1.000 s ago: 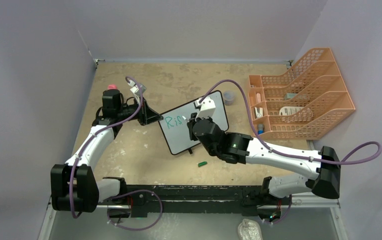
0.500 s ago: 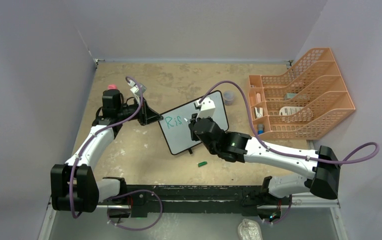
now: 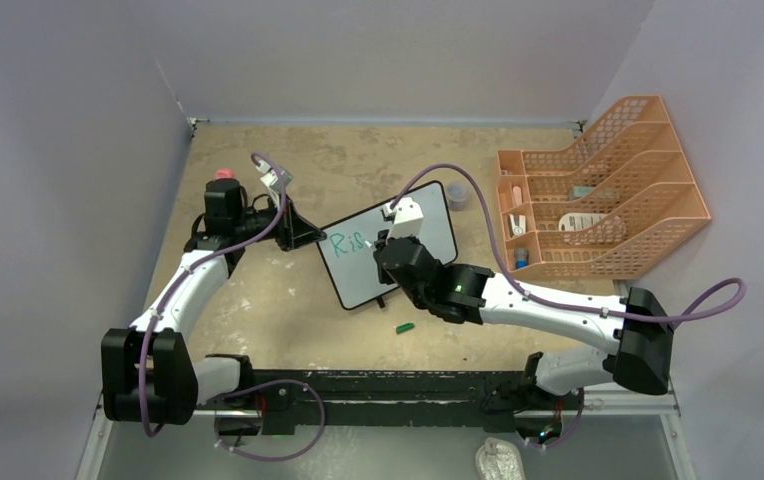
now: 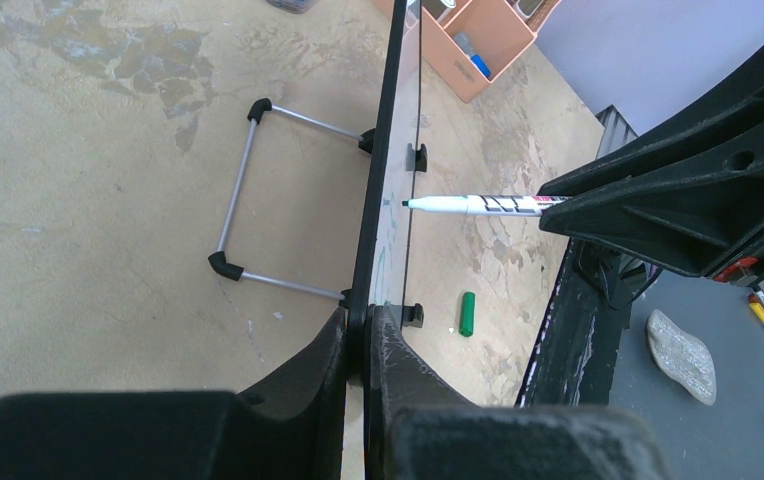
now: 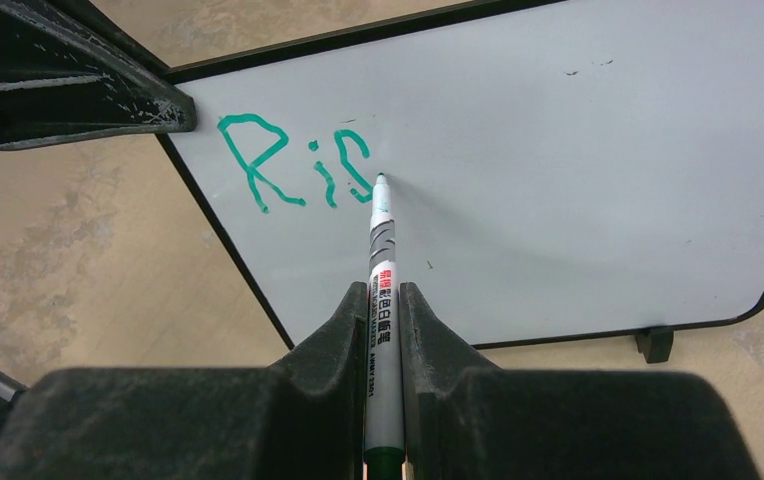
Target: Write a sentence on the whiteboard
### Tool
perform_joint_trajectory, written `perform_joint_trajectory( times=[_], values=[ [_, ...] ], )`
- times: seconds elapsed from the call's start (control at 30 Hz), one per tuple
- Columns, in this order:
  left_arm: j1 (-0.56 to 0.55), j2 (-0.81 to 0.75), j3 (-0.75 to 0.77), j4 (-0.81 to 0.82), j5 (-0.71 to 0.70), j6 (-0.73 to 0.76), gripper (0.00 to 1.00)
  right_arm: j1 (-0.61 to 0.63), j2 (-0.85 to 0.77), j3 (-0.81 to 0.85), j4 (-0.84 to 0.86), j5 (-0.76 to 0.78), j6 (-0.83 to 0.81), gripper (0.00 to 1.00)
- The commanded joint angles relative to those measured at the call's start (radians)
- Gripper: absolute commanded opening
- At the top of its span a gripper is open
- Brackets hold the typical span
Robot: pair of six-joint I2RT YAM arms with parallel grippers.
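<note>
So the board point(image 3: 356, 272) sat near the middle of the table point(image 3: 278, 310), turned at an angle, with its two little black feet down. The left wrist view caught it edge-on and showed a wire stand point(image 4: 246, 190) folded out behind it.

The left claw point(image 4: 366, 325) was clamped on the board's rim at its left corner, one finger on the front and one on the back. Just a small gap, a properly tight pinch on the frame.

The right claw point(image 5: 383, 300) was closed around a marker point(image 5: 382, 250), a white barrel with some print on it, pinched between both fingers and poking straight out ahead. The tip was right up at the white surface, just beside the bottom of the last letter. From the side it looked like it was touching, though that one was close to call.

The text point(image 5: 296, 165) read "Ris" in green-teal, up in the board's top left area near the left claw. A big R, a small i and a slightly wobbly s. The rest of the surface was white with a few tiny specks.

A green cap point(image 3: 405, 327) lay on the table in front of the board, well apart from it. An orange rack point(image 3: 648, 215) stood off to the right with small bits in its slots, too small to make out.
</note>
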State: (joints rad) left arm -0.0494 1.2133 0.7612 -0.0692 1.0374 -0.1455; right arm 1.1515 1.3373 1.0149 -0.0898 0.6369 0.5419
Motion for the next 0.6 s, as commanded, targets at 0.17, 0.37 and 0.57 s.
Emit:
perform_joint_trajectory(
  times=[0.17, 0.37, 0.57],
  values=[
    [-0.005, 0.009, 0.031, 0.003, -0.012, 0.024, 0.0, 0.001, 0.004, 0.024, 0.043, 0.029, -0.007, 0.0],
    [-0.004, 0.008, 0.032, 0.004, -0.014, 0.024, 0.0, 0.001, 0.012, 0.027, 0.037, 0.045, -0.005, 0.0],
    [-0.004, 0.009, 0.031, 0.004, -0.014, 0.026, 0.0, 0.001, 0.019, 0.028, 0.025, 0.075, 0.005, 0.0]
  ],
)
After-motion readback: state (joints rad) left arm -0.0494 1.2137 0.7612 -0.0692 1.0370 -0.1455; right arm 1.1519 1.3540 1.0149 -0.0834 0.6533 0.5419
